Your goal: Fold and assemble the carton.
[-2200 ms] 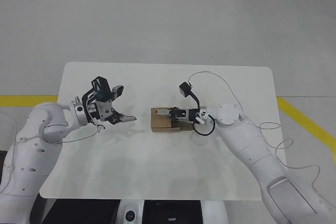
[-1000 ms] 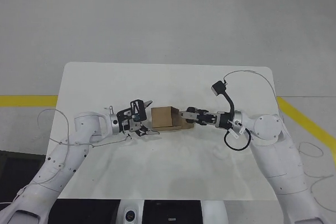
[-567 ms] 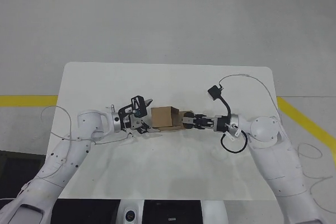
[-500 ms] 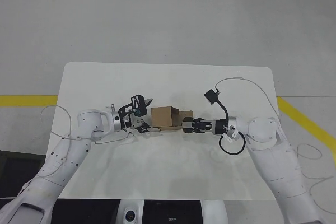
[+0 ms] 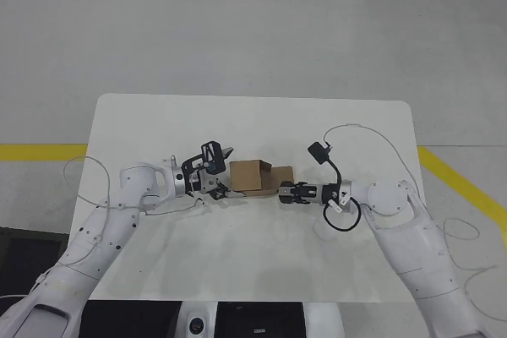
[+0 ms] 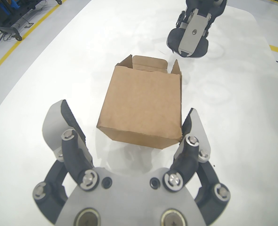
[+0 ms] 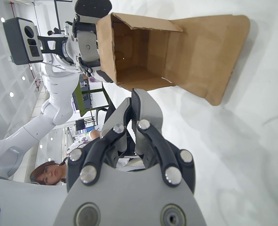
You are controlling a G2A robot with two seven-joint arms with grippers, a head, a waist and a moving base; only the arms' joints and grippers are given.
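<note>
The carton (image 5: 252, 176) lies on its side near the middle of the white counter (image 5: 237, 118). Its closed end faces the left arm and its open mouth faces the right arm. One long flap (image 7: 214, 55) is spread flat on the counter in front of the mouth, and short side flaps stand out at the mouth's edges.

The left arm bends at the elbow, with its forearm low and level, pointing across the counter at the carton. The left claw (image 6: 127, 110) is spread wide around the closed end. One finger (image 6: 188, 123) sits just beside a carton corner, and the other stands apart from the cardboard.

The right arm comes in from the opposite side, forearm also low, wrist aimed at the open mouth. The right claw (image 7: 132, 97) has its fingers pressed together with nothing between them. Its tip is just beside the mouth's edge, and I cannot tell whether it touches.
</note>
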